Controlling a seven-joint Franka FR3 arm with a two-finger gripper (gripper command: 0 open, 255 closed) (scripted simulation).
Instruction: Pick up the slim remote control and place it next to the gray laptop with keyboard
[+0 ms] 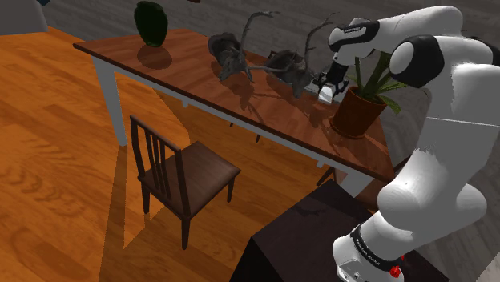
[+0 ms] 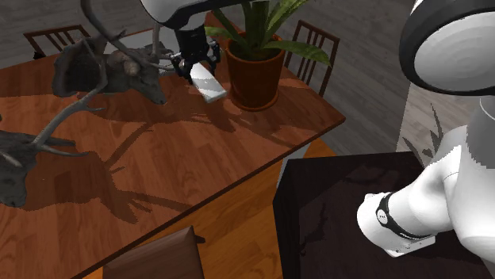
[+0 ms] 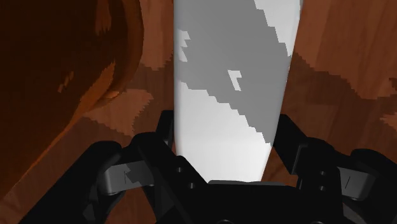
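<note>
Wooden surface (image 1: pixel 200 70): pale remote (image 1: pixel 326 94) in gripper (image 1: pixel 327 85), beside potted plant (image 1: pixel 358 108).
Shoulder view: remote held above the surface. Second exterior view: it slants down from the gripper, near the potted plant. Wrist view: both fingers (image 3: pixel 289 140) clasp its sides.

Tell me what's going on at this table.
The white arm's black gripper is shut on a slim white remote, holding it tilted just over the wooden table. It hangs between the potted plant and a dark antlered deer head. The remote has not been set down yet.
</note>
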